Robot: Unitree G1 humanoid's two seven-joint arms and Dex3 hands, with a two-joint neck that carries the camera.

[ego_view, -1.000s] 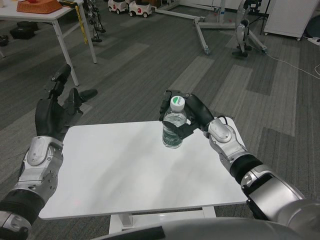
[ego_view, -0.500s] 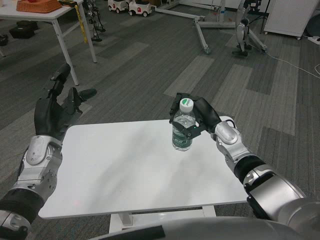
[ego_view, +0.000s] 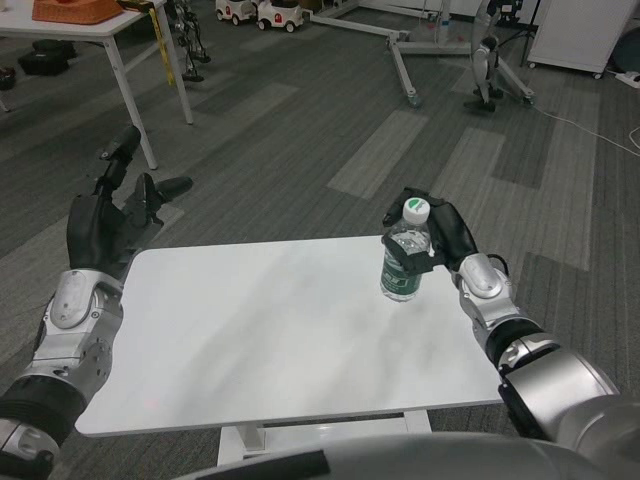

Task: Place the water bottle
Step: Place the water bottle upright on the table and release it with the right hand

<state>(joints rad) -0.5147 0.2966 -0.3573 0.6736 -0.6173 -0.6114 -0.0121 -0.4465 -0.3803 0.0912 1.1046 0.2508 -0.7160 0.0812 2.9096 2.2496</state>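
A clear water bottle with a white and green cap stands upright near the far right part of the white table. My right hand grips it, fingers wrapped around its body from behind and the right. Whether the bottle's base touches the tabletop I cannot tell. My left hand hovers off the table's far left corner, fingers spread, holding nothing.
Grey carpet floor lies beyond the table. Another white table with an orange tray stands at the far left. Metal stand legs and small robots are in the background.
My right hand has carried the bottle to the right along the table's far side, from near the middle towards the right edge. The left hand has stayed put.
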